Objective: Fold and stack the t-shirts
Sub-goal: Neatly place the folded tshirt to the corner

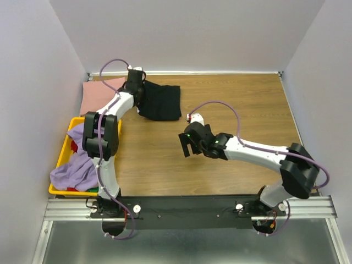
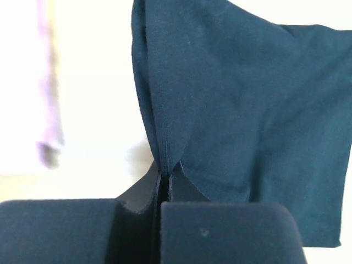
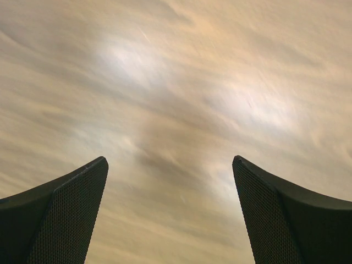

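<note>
A black t-shirt (image 1: 162, 103) lies folded on the wooden table at the back, left of centre. My left gripper (image 1: 137, 88) is at its left edge, shut on a pinched fold of the black t-shirt (image 2: 247, 110); in the left wrist view the cloth rises from between the closed fingertips of the left gripper (image 2: 165, 173). A dusty pink t-shirt (image 1: 100, 92) lies flat at the back left corner. A lavender t-shirt (image 1: 74, 171) hangs crumpled over the yellow crate. My right gripper (image 1: 188, 145) hovers open over mid-table; in its wrist view the right gripper (image 3: 170, 165) holds nothing, only blurred wood shows.
A yellow plastic crate (image 1: 65, 147) stands at the left edge of the table, beside the left arm. Grey walls enclose the table on the left, back and right. Bare wood table (image 1: 247, 104) stretches right of the black shirt.
</note>
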Controlling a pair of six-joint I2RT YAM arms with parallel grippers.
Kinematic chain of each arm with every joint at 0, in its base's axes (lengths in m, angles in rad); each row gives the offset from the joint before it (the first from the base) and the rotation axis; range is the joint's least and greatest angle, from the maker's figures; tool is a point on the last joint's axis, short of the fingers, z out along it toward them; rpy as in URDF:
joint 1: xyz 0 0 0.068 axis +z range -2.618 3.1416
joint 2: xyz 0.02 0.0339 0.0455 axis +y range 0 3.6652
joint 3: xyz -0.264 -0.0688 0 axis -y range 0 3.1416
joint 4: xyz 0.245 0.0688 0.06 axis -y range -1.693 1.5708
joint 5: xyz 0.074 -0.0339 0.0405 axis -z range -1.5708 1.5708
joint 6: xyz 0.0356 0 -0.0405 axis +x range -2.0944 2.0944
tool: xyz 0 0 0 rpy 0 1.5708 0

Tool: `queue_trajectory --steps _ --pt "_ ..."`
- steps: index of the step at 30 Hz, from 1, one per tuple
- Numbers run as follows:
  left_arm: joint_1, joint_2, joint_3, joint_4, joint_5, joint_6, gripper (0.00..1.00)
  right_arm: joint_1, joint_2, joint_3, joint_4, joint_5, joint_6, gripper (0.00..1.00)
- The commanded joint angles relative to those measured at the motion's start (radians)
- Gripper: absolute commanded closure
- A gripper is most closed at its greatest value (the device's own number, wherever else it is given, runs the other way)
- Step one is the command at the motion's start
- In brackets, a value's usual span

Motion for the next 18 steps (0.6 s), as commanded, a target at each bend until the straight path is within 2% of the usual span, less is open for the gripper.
queue_trajectory --steps 1,8,12,18 --pt "0.046 0.069 0.187 -0.123 -0.229 0.176 1.00 0.004 -0.119 -0.084 -0.103 0.000 0.082 0.00" --pt "0.112 0.307 0.548 -0.315 -0.339 0.323 1.00 0.004 -0.259 -0.159 -0.184 -0.008 0.147 0.00" --pt "0.123 0.333 0.625 -0.351 -0.399 0.403 1.00 0.003 -0.265 -0.126 -0.252 -0.002 0.147 0.00" --pt "0.161 0.322 0.701 -0.412 -0.344 0.475 1.00 0.004 -0.198 -0.034 -0.334 -0.009 0.153 0.01"
